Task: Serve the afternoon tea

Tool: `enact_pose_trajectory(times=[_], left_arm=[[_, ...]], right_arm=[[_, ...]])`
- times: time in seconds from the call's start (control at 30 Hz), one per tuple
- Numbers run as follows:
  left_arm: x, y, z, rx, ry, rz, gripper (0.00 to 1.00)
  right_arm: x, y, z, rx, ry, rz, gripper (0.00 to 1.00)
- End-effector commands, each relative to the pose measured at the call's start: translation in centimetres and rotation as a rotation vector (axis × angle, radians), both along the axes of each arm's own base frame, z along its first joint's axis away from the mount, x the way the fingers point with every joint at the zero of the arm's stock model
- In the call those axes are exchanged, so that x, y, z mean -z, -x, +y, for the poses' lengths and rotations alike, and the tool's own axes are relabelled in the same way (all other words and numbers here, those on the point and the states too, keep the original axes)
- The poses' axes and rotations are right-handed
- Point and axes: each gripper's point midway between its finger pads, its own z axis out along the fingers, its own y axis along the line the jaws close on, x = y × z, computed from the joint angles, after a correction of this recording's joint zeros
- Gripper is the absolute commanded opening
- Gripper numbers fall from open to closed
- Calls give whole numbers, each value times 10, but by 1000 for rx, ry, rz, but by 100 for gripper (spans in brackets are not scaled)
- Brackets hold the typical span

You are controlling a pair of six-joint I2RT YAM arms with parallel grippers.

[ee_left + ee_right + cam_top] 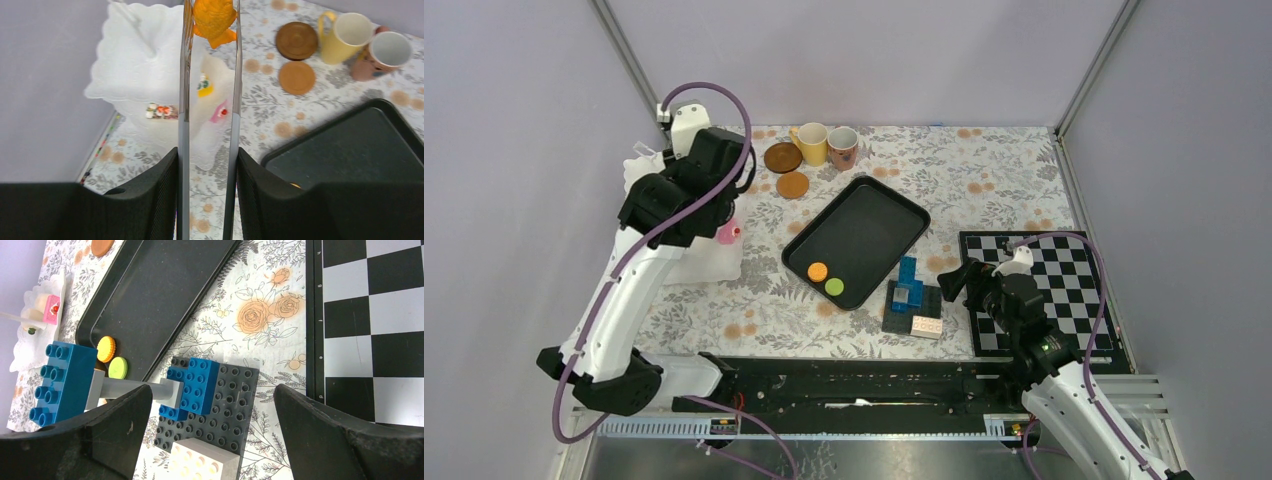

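Black tray [864, 225] is holding just an orange cookie [817, 271] and a green cookie [834, 286] near its front corner, and the frilly white plate [125, 60] is carrying the small cakes [161, 110]. Left arm is reaching over that plate, its claw [207, 160] clenching the metal tongs [184, 100], which are pinching an orange fish-shaped cake [214, 20]. Right claw [212, 395] is hanging wide open to the right of the brick stack [200, 385]. Yellow mug [812, 143], patterned mug [842, 148] and brown coasters [783, 157] are sitting at the far edge of the surface [984, 180].
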Motion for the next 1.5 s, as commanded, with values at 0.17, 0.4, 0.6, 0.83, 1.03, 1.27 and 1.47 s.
enact_pose_trajectory(times=[0.17,0.4,0.6,0.83,1.03,1.27,1.47], left_arm=[[5,-5,50,-98,-100,48,0],[21,-29,51,-97,-102,76,0],[30,-38,59,-133,-115,105,0],[41,-38,62,-162,-110,134,7],[44,-39,63,-175,-117,143,19],[40,-43,64,-175,-126,141,34],[42,-39,65,-179,-126,144,42]], right_arm=[[-6,-2,9,-43,-16,-30,98],[-7,-2,8,-40,-19,-38,98],[-9,-5,6,-26,-10,-46,98],[-9,-4,6,-24,-14,-50,98],[-9,-4,6,-28,-16,-48,98],[-10,-3,7,-33,-24,-54,98],[-8,-3,7,-31,-20,-49,98]])
